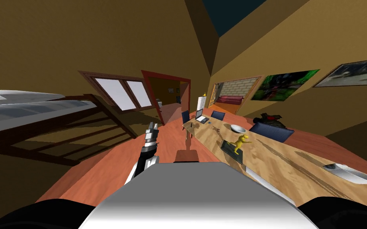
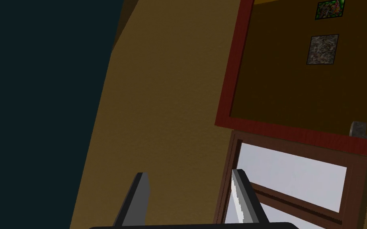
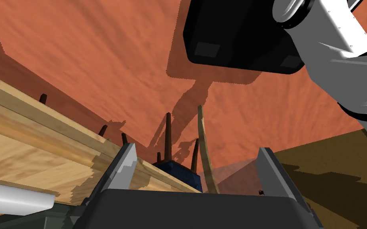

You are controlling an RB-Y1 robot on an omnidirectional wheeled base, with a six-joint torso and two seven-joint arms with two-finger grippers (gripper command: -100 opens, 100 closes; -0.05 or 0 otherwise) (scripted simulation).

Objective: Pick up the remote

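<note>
Left tool (image 2: 188,172) spread, held left of the surface (image 1: 290,159). Right tool (image 3: 197,146) spread at the surface's edge. Dark oblong slab (image 1: 231,154), under yellow figure (image 1: 240,142), long axis near-to-far; cannot tell if it is the remote.

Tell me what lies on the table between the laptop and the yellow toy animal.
In the head view a white bowl lies there, close to the yellow toy animal; a tiny thing nearer the laptop is too small to name.

Table (image 1: 282,159) right, bed (image 1: 27,107) left; bowl (image 1: 238,128) on table (laptop (image 1: 201,116) beyond).
</note>
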